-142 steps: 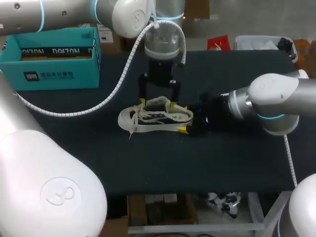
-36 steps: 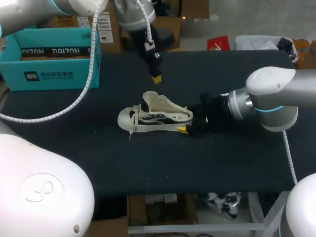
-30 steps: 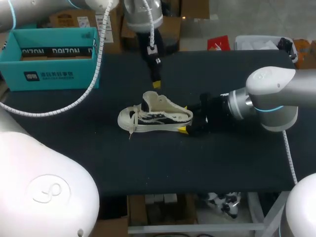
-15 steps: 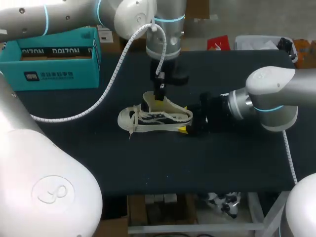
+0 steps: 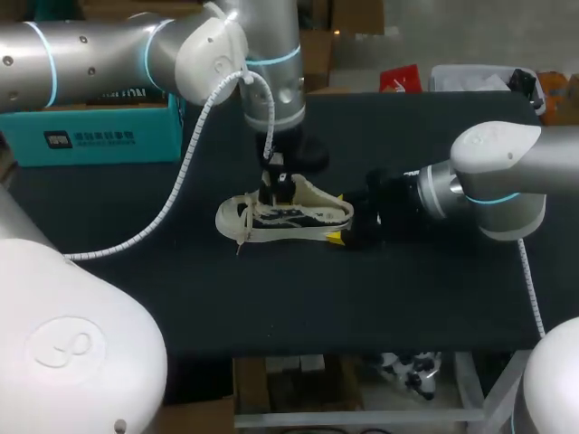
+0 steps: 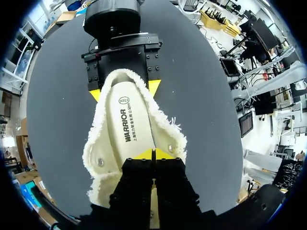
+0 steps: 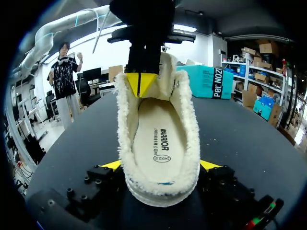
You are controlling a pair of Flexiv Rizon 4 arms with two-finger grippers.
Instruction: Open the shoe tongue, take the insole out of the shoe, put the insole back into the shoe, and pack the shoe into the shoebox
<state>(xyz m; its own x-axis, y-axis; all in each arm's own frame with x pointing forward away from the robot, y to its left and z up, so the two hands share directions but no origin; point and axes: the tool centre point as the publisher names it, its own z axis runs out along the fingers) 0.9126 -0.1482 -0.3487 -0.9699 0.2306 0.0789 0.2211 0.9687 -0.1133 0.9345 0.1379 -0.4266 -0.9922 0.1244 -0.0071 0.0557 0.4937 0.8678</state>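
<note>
Right gripper: I am clamping the right gripper [image 5: 336,217] on the heel of the shoe [image 5: 285,215], with one yellow tip pressing each side. It is acting as a vise, so the shoe is not sliding or tipping on the table [image 5: 407,307] while my other arm is working inside it.
Left gripper: I am holding the left gripper [image 6: 153,154] pointing down into the shoe's opening. Its jaws are together, tip against tip. I cannot tell whether any edge of lining is pinched between them.
Shoe: it is sitting on its sole, heel between the right jaws, toe pointing away from them, opening facing up toward the left jaws.
Insole: the insole [image 6: 129,129] is lying flat inside the shoe, running from under the left tips back to the heel between the right jaws. It is not yet out.
Tongue: the tongue [image 7: 167,72] seems to be standing up just behind the left fingers, on the side away from the right jaws, which is leaving the opening wide.
Shoebox: the shoebox [image 5: 90,136] is waiting well apart from both jaws, off past the toe end, for the last step.
Step, as I am judging it: I am setting up to lift the insole. Closed tips are making a narrow point for getting at its front end.
Risk: I am expecting the shoe to lift with the insole if the heel grip is loose.
</note>
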